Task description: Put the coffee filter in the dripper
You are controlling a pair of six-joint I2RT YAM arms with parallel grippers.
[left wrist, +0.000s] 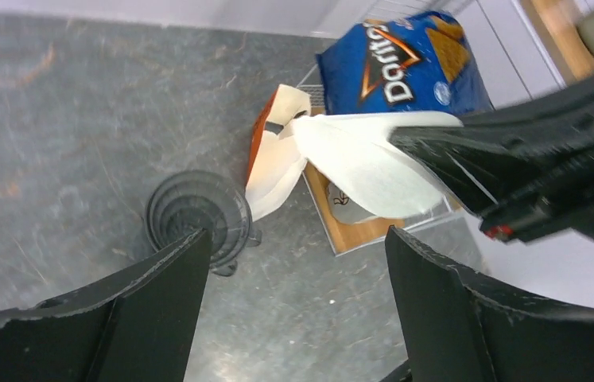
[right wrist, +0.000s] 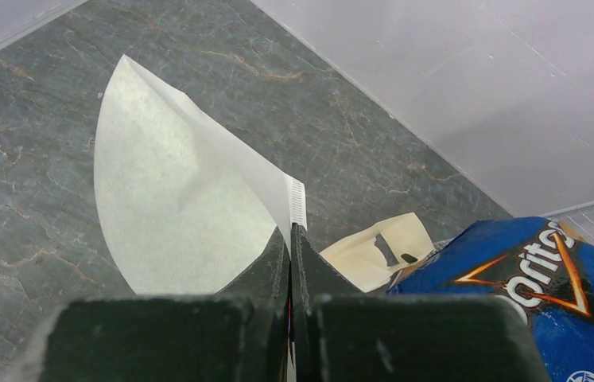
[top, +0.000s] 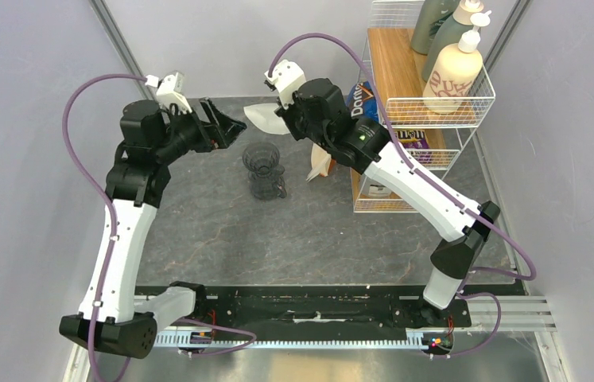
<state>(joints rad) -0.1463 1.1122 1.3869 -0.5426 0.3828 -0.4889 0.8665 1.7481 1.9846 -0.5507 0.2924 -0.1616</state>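
Note:
The coffee filter (right wrist: 174,199) is a thin white paper cone, folded flat, pinched at its seam edge by my right gripper (right wrist: 290,239), which is shut on it. In the top view the filter (top: 264,118) hangs in the air behind the dripper (top: 263,169), a dark ribbed funnel cup standing on a dark glass jug. My left gripper (top: 230,126) is open and empty, held in the air just left of the filter, jaws pointing at it. In the left wrist view the filter (left wrist: 365,163) is ahead of the open left gripper (left wrist: 297,239), and the dripper (left wrist: 194,216) is below left.
A beige-and-orange filter packet (top: 321,163) leans against the wire rack (top: 436,107) at the right, which holds a Doritos bag (left wrist: 405,64), snack packs and bottles (top: 452,72). The grey stone tabletop (top: 277,231) ends at walls on the left, the back and the right.

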